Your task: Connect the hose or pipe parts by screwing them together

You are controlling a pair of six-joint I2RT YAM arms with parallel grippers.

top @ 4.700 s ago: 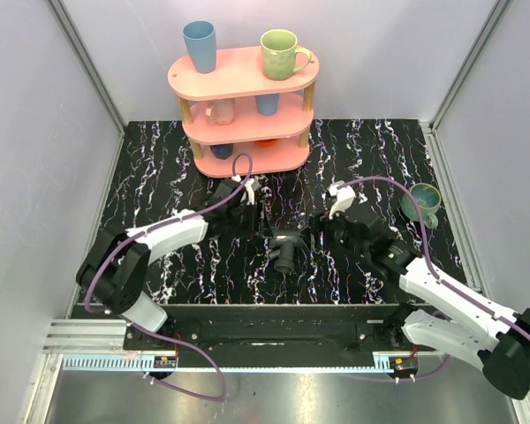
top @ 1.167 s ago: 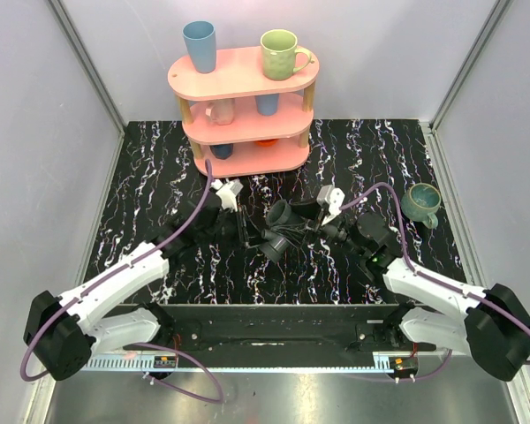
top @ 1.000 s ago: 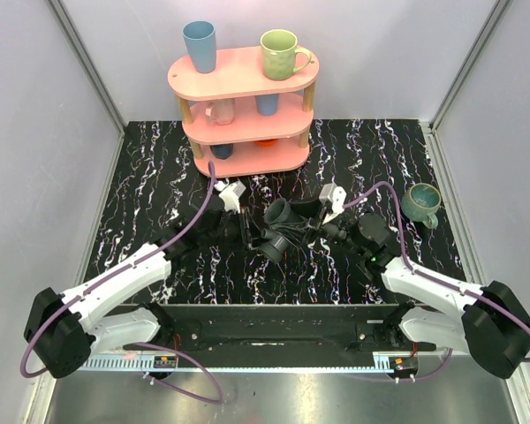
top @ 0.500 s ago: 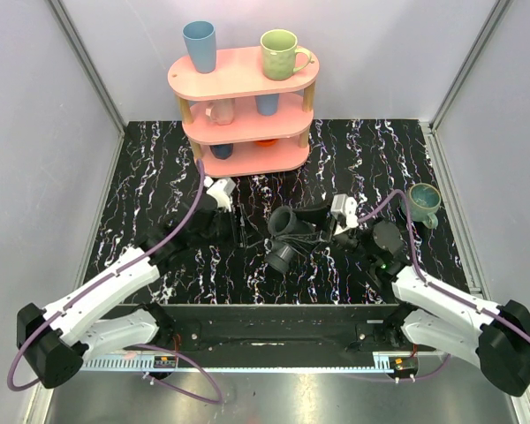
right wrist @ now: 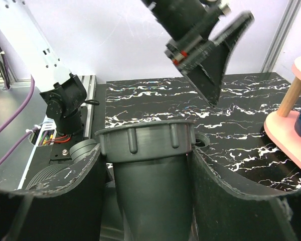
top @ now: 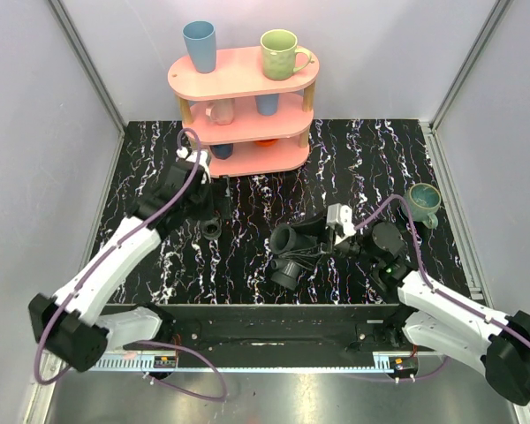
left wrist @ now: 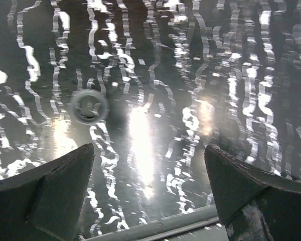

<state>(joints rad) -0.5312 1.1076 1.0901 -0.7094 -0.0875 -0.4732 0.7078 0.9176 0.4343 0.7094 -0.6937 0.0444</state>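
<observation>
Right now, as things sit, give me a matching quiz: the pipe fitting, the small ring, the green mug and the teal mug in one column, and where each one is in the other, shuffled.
Things:
1. pipe fitting
2. small ring
3. green mug
4. teal mug

Places:
A. top tier of the pink shelf
B. loose on the table, near the open left gripper
C. between the right gripper's fingers
D. standing on the table, far right side

Pairs: 1-C, 2-B, 3-A, 4-D

Ring point(top: 212, 230) left of pipe fitting point(top: 287, 252)
</observation>
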